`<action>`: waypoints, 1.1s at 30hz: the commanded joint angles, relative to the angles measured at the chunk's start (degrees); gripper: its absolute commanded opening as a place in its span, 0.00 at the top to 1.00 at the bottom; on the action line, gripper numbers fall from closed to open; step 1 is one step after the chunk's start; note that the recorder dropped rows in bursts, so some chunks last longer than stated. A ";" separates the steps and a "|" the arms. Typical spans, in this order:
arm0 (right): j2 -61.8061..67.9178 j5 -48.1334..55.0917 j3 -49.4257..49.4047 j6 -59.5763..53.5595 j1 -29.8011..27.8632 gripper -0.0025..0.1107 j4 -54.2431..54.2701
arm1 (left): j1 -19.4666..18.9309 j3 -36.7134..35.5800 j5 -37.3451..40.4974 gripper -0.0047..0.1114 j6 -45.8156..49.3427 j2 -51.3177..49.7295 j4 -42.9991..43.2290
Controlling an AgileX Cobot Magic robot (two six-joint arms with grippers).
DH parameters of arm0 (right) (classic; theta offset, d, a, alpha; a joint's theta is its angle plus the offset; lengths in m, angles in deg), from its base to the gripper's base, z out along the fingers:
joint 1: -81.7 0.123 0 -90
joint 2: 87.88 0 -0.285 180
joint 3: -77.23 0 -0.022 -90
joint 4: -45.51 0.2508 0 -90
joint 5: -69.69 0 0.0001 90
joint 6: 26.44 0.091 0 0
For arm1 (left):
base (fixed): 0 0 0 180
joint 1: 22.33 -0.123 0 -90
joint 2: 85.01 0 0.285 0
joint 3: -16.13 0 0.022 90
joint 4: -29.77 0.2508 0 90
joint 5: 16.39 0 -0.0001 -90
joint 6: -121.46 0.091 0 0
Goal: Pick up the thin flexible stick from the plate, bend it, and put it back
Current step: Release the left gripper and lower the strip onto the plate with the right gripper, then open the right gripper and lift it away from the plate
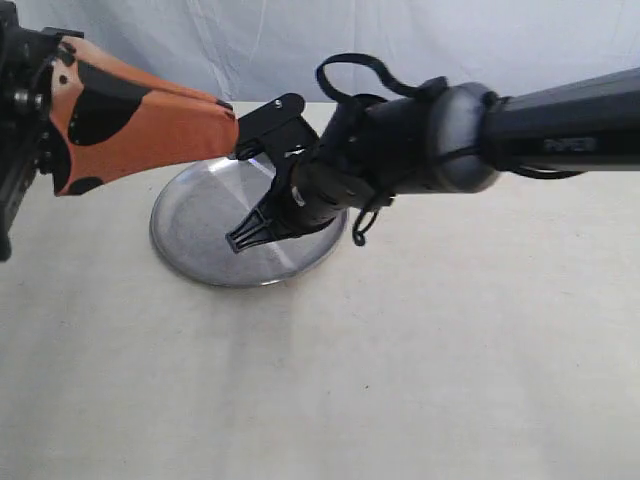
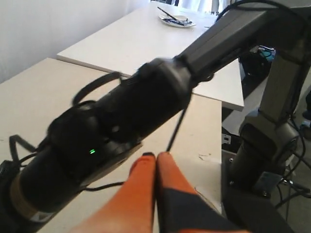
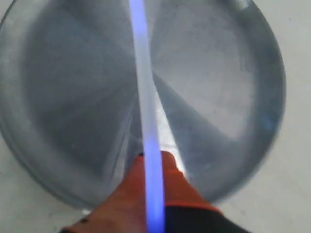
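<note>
The silver plate [image 1: 190,235] lies on the pale table, and in the right wrist view the plate [image 3: 218,73] fills the frame. The thin flexible stick [image 3: 146,97] shows as a whitish strip glinting blue. It runs along the seam of my right gripper [image 3: 153,156] and on past the tips over the plate. That right gripper [image 1: 240,240] hangs over the plate, shut on the stick. My left gripper [image 1: 228,104] is raised beside the right wrist, above the plate's far rim. In its own view the left gripper [image 2: 155,155] is shut, and no stick shows between its fingers.
The black right arm [image 2: 136,111] crosses just in front of the left fingertips, with a thin dark cable [image 2: 177,126] hanging by them. A second table with a small dish [image 2: 177,20] stands beyond. Bare tabletop [image 1: 400,380] spreads in front of the plate.
</note>
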 commanded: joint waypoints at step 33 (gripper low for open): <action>-18.67 24.59 6.81 -0.26 1.92 0.98 -5.50 | -0.67 -0.22 68.68 0.96 -1.79 6.34 0.56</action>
